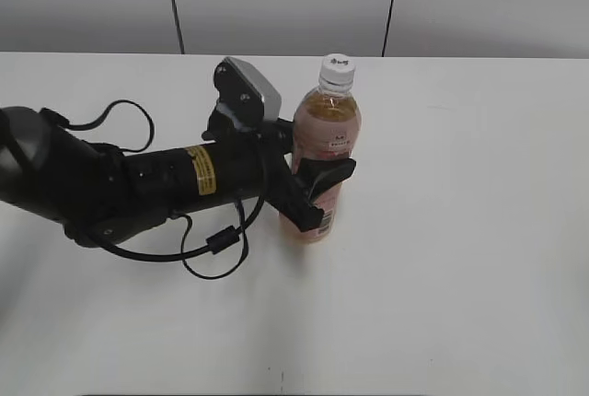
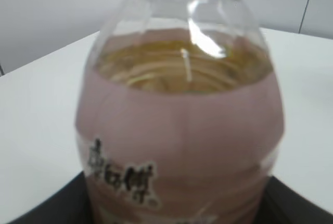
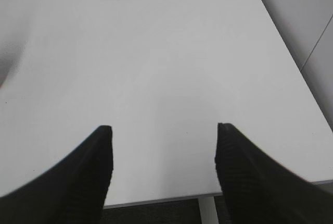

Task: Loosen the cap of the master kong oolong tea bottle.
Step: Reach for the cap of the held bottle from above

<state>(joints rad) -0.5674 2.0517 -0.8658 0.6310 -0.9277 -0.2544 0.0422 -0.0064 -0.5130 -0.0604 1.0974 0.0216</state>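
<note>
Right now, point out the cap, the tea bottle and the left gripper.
cap (image 1: 337,67), exterior view: on its white top.
tea bottle (image 1: 328,133), exterior view: on the pink label above the fingers.
left gripper (image 1: 317,184), exterior view: midway between the black fingertips, which close around the bottle's middle.

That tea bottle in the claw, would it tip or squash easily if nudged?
The tea bottle looks nearly full, so probably heavy for its size. Tall and narrow, it might tip if freed; the left claw braces its middle. Thin clear plastic likely dents slightly.
</note>
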